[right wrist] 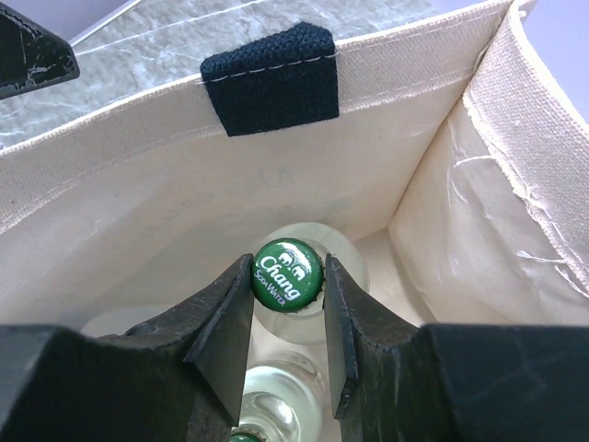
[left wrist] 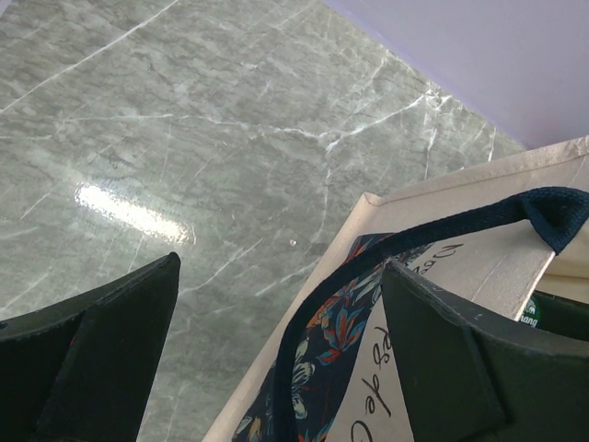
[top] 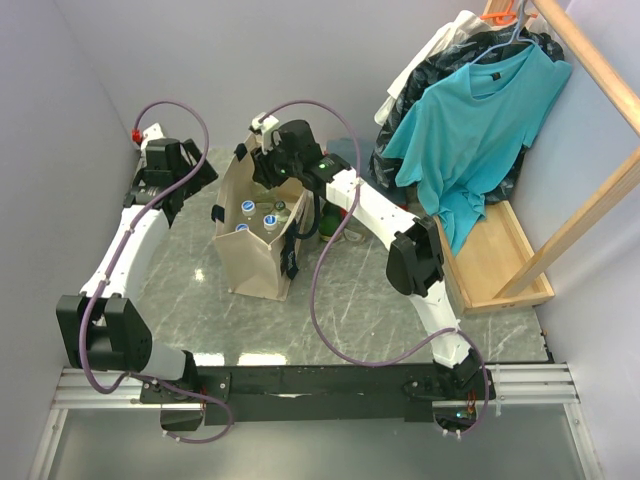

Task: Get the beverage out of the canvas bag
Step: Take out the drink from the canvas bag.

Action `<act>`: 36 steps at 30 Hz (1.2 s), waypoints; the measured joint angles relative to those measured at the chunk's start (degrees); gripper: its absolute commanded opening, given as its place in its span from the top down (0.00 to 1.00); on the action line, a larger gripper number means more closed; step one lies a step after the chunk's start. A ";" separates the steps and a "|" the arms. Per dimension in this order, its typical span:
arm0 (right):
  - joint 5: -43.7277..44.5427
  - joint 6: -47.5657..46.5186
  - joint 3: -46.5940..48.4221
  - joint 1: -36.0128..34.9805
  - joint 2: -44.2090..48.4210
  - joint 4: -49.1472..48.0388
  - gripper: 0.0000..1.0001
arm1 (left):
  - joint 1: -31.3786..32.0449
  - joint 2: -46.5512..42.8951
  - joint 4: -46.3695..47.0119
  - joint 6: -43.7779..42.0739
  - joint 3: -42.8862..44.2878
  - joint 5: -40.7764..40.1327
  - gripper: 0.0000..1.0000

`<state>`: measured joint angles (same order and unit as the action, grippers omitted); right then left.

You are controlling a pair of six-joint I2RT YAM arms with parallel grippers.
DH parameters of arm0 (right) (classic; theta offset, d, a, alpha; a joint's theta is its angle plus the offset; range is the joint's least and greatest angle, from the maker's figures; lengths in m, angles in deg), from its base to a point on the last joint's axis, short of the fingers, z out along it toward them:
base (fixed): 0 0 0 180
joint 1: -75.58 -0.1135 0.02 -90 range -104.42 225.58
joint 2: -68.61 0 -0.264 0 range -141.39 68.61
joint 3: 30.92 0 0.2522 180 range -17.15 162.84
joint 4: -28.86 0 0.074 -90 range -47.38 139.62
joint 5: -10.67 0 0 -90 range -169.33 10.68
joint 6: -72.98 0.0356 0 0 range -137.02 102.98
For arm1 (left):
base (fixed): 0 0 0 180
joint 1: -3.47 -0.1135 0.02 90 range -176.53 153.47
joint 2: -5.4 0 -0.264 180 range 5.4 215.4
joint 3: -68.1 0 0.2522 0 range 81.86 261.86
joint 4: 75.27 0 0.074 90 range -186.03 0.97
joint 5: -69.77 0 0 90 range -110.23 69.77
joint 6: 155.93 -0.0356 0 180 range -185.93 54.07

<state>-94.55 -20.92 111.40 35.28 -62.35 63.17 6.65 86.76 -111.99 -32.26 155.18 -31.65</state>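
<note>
Bottle (right wrist: 287,276), clear, green-capped, tight in right pincer (right wrist: 287,270) inside beige canvas bag (right wrist: 166,203); left pincer (left wrist: 281,269) agape.

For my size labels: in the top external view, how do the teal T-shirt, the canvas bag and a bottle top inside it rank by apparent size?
1. teal T-shirt
2. canvas bag
3. bottle top
The T-shirt hangs higher, perhaps nearer the camera, so its lead may be exaggerated.

We see the canvas bag (right wrist: 184,221) as coarse, matt beige weave, and its strap (right wrist: 271,78) as ribbed black webbing. The bottle cap (right wrist: 287,267) looks like glossy green painted metal, on a clear glass bottle (right wrist: 350,262). The right claw (right wrist: 288,276) is matt, scuffed black plastic. The surface (left wrist: 184,120) is polished, marble-patterned and shiny.
</note>
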 measured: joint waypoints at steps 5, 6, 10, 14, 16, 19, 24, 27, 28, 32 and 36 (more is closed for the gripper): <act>0.00 -0.07 0.00 0.02 0.09 0.26 1.00 | 0.00 -0.42 0.11 0.00 -0.68 0.02 0.04; 0.02 -0.09 0.00 0.04 0.24 0.55 1.00 | 0.00 -0.61 0.11 0.02 -0.96 0.02 0.04; 0.02 -0.24 -0.48 0.04 1.66 1.55 1.00 | 0.00 -1.33 0.20 0.22 -1.84 0.02 0.04; -0.04 -0.28 -2.29 0.04 5.49 2.54 1.00 | 0.00 -1.70 0.44 0.28 -1.88 0.11 0.04; -0.17 -0.26 -2.36 0.04 7.56 2.89 1.00 | 0.00 -1.88 0.48 0.28 -1.88 0.17 0.04; -0.28 -0.39 -2.36 0.04 10.27 2.86 1.00 | 0.00 -2.03 0.50 0.26 -1.88 0.22 0.04; -0.55 -1.05 -2.34 0.02 13.35 2.99 1.00 | -0.02 -2.45 0.74 0.46 -1.97 0.98 0.04; -0.63 -1.55 -2.34 -0.13 13.86 3.37 1.00 | -0.02 -3.37 1.16 0.50 -2.64 1.29 0.04; -0.61 -1.68 -2.36 -0.24 13.88 3.63 1.00 | -0.02 -3.67 1.16 0.52 -2.86 1.46 0.04; -0.44 -2.01 -2.62 -0.39 13.88 4.87 1.00 | -0.02 -4.22 1.29 0.63 -3.06 2.14 0.04; -0.28 -2.19 -3.45 -0.70 14.01 5.25 1.00 | -0.04 -4.37 1.33 0.61 -3.13 2.58 0.04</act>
<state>-94.83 -23.11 107.94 34.58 -48.34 68.42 6.61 82.39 -110.66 -31.65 152.05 -29.07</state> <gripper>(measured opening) 0.394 0.966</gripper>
